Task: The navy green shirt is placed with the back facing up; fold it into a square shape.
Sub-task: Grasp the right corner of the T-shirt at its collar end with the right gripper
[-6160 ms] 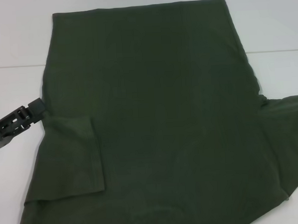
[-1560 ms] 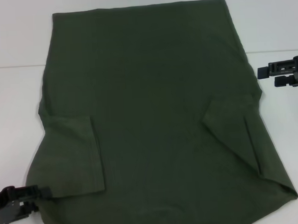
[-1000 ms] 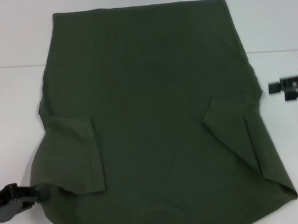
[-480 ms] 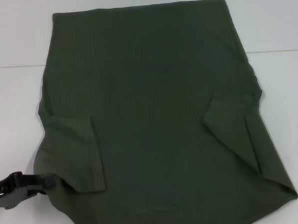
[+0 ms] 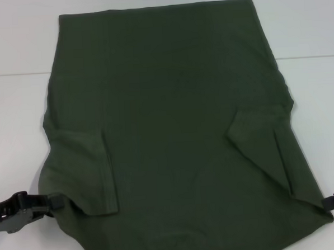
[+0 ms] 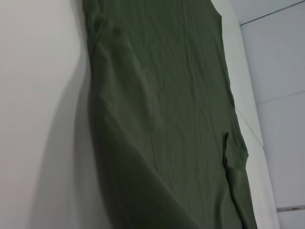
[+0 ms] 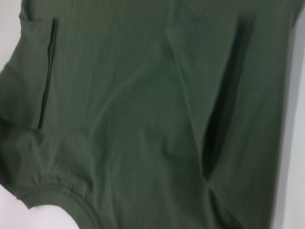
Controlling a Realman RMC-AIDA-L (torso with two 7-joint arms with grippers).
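**Both grippers at the shirt's near corners**

The navy green shirt (image 5: pixel 173 130) lies spread across the white table (image 5: pixel 16 127), plain back up, filling most of the head view. Both sleeves are folded in onto the body: the left sleeve (image 5: pixel 85 171) sits flat near the left edge, the right sleeve (image 5: pixel 263 151) angled in on the other side. Down at the near left corner, the left gripper (image 5: pixel 50 203) is low at the table, its tip right against the cloth edge, which looks slightly lifted there; its fingers are clamped on the fabric. On the opposite side, the right gripper (image 5: pixel 328 202) meets the shirt's near right corner, only its dark tip in frame, and I can't tell its grip. The right wrist view shows the collar (image 7: pixel 62 195) and both sleeve folds close below.
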